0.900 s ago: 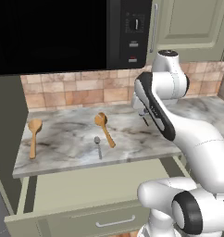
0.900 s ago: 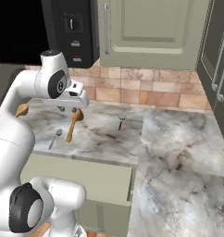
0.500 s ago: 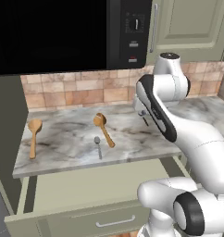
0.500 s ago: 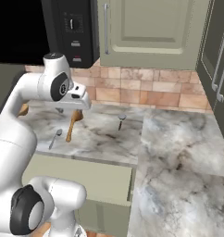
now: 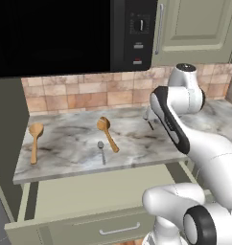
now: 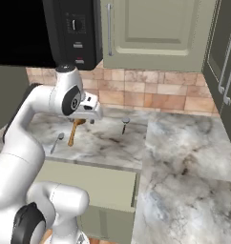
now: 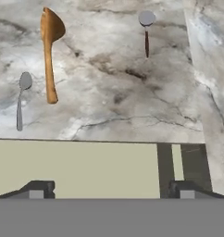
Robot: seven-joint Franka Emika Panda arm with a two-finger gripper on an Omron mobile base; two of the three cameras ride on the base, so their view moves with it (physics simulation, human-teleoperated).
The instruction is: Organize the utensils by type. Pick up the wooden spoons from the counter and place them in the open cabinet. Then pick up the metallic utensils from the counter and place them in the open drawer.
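Note:
Two wooden spoons lie on the marbled counter (image 5: pixel 137 143): one at the far left (image 5: pixel 35 140), one in the middle (image 5: pixel 108 134) (image 7: pixel 49 60) (image 6: pixel 72 135). A small metal spoon (image 5: pixel 101 151) (image 7: pixel 21 99) (image 6: pixel 56 142) lies just in front of the middle one. My gripper (image 7: pixel 111 190) hangs open and empty over the counter's front edge, above the open drawer (image 5: pixel 89 191) (image 7: pixel 77 166), to the right of the middle spoon. The cabinet (image 5: pixel 194 24) beside the microwave shows its panelled door.
A small utensil with a round grey head and dark handle (image 5: pixel 149 122) (image 7: pixel 146 32) (image 6: pixel 124 125) lies near the backsplash, right of the spoons. A black microwave (image 5: pixel 65 33) hangs above the counter. More marbled counter (image 6: pixel 184 157) stretches to the right, with tall cabinets (image 6: pixel 225 57) beyond.
My hand has shifted a little to the right and lower over the counter. The spoons and the drawer have stayed where they were.

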